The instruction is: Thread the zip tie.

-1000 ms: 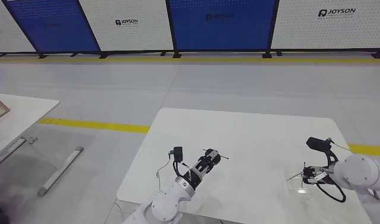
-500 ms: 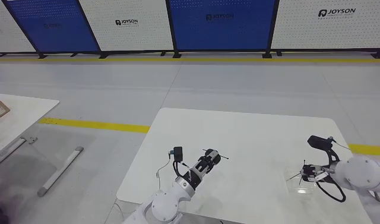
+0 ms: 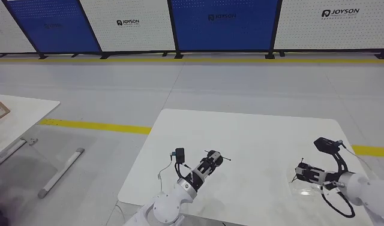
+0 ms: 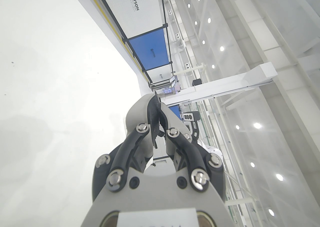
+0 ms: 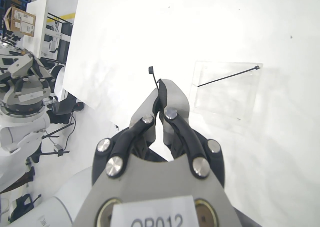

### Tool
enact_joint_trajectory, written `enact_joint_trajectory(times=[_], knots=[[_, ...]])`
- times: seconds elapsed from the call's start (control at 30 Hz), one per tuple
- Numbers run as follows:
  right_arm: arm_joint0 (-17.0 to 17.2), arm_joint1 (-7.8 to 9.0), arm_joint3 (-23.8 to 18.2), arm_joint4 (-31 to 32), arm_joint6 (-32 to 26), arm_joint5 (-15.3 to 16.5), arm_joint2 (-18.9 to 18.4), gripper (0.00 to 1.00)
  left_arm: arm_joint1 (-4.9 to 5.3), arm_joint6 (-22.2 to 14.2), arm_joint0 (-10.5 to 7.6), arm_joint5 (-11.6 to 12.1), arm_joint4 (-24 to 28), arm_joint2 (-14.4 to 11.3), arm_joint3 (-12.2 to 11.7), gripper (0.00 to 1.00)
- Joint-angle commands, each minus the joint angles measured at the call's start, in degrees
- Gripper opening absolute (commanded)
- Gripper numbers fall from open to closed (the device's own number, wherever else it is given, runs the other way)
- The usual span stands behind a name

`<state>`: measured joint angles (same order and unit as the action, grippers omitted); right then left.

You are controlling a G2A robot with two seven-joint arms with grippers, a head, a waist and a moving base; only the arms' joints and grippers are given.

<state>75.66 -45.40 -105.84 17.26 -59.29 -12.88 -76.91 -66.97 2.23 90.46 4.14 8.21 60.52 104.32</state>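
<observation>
The right gripper (image 5: 160,85) was clamped shut on a zip tie (image 5: 153,77), gripping the strap just below its square head. The head stood free above the fingertips, probably so its slot stayed open for a tail to be fed through. Just beside it on the tabletop (image 3: 252,136) lay a clear tray (image 5: 250,103) with a spare zip tie (image 5: 227,77) lying slantwise in it, likely the supply the held one was taken from.

The left gripper (image 3: 215,159) was also closed, on a thin black strap (image 3: 227,159) that crossed its tips and stuck out on both sides. It looked like another tie, though too fine to be sure. Holding it crosswise would leave an end free to aim at the other tie's head.

In the top view the right arm reached in from the right edge of the tabletop, its gripper hanging above the tray and pointing toward the middle. The left arm came up from the front edge, gripper angled forward and to the right, well above the surface. The two grippers were well apart, so by my judgement the threading itself had not begun and they had yet to be brought together.
</observation>
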Motion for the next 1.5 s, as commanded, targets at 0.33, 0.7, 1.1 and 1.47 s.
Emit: enact_joint_trajectory(times=[0.33,0.7,1.1,1.47], knots=[[0.22,-0.11,0.16,-0.32,1.70,-0.30,-0.17,0.00,-0.02,-0.08,-0.17,-0.11,-0.47,-0.09,-0.09,0.00],[11.74,-1.55,-4.08,-9.06,26.78,5.70,-4.49,0.00,-0.98,7.57,-4.87,-9.12,-25.55,-6.33,-2.76,0.00],[14.96,-2.22,-6.08,-8.49,33.18,6.32,-3.19,0.00,-1.98,8.75,-7.61,-11.87,-26.24,-8.31,-5.99,0.00],[21.12,-3.43,-8.07,-8.89,47.29,14.68,-1.95,0.00,-1.98,8.75,-7.61,-11.87,-26.24,-8.31,-5.99,0.00]])
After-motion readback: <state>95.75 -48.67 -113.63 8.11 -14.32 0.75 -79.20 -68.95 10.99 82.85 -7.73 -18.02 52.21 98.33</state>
